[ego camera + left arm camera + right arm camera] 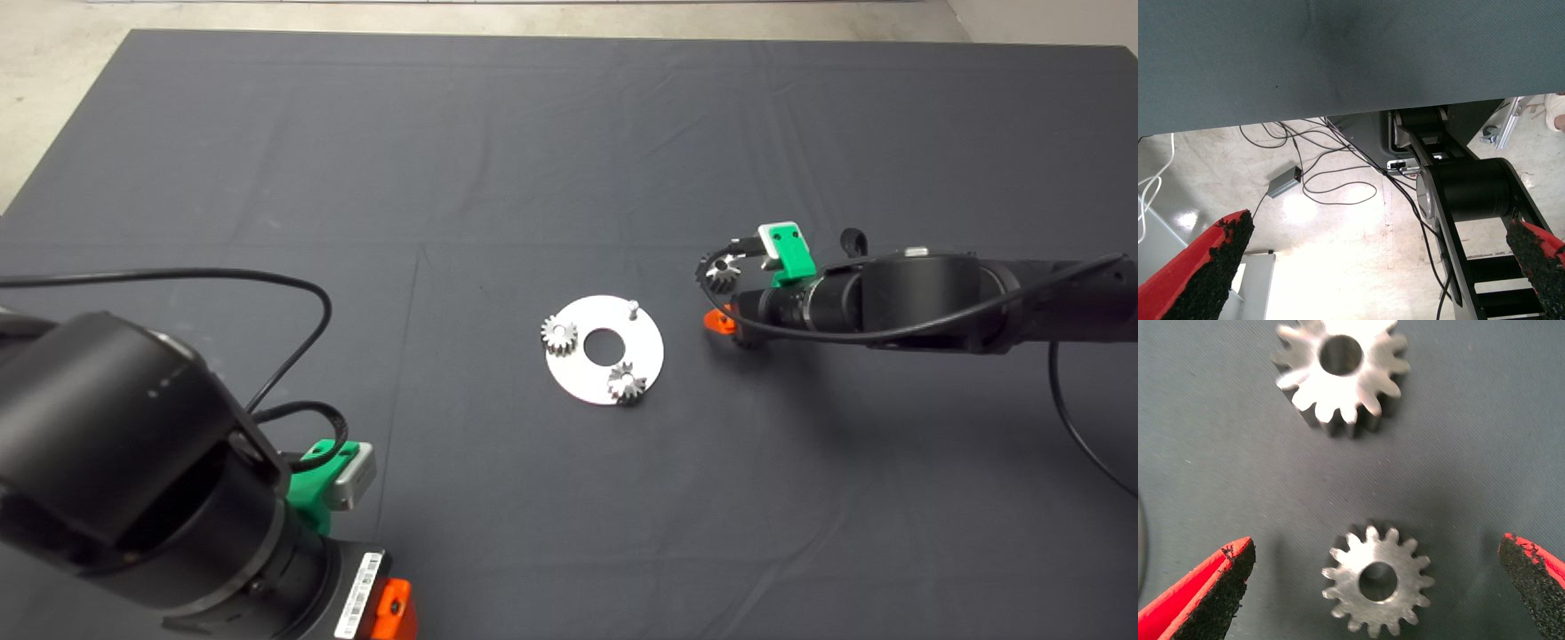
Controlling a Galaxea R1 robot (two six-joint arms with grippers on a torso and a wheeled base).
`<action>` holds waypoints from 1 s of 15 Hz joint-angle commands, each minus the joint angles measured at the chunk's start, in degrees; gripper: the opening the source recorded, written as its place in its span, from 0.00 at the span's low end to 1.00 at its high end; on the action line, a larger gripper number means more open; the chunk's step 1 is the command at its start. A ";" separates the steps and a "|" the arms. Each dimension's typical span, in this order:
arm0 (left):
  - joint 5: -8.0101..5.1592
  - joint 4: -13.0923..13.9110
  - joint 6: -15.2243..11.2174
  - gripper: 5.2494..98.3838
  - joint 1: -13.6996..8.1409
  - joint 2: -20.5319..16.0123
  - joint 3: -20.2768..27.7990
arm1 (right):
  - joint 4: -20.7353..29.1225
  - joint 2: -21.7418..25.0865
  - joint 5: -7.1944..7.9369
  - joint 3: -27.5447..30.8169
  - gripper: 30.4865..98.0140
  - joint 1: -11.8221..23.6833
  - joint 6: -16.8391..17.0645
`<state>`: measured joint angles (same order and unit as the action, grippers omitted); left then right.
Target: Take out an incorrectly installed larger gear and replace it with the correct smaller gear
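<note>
The left claw (391, 613) waits near-left, spread wide and empty. The right claw (1371, 587), wide open, hangs over the small gear (1376, 581) on the tabletop, right of the plate (569, 378) — hard, heavy, slick; pinch across its teeth.

right hand (1371, 587) – low, fingers spread | left hand (1371, 267) – parked, fingers spread
</note>
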<state>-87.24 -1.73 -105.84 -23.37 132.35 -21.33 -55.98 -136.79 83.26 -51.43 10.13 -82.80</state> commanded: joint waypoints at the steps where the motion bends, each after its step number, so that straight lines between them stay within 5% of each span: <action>1: -0.22 0.94 -0.42 0.99 -0.63 -0.64 0.87 | -1.59 0.07 -0.12 0.21 0.98 0.31 -0.17; 15: -0.22 0.94 -0.42 0.99 -0.63 -0.73 0.87 | -1.76 0.42 -0.12 0.21 0.96 -0.20 -0.35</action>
<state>-87.26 -1.73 -105.84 -23.37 131.87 -21.33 -56.06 -136.63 83.26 -51.43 9.17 -82.82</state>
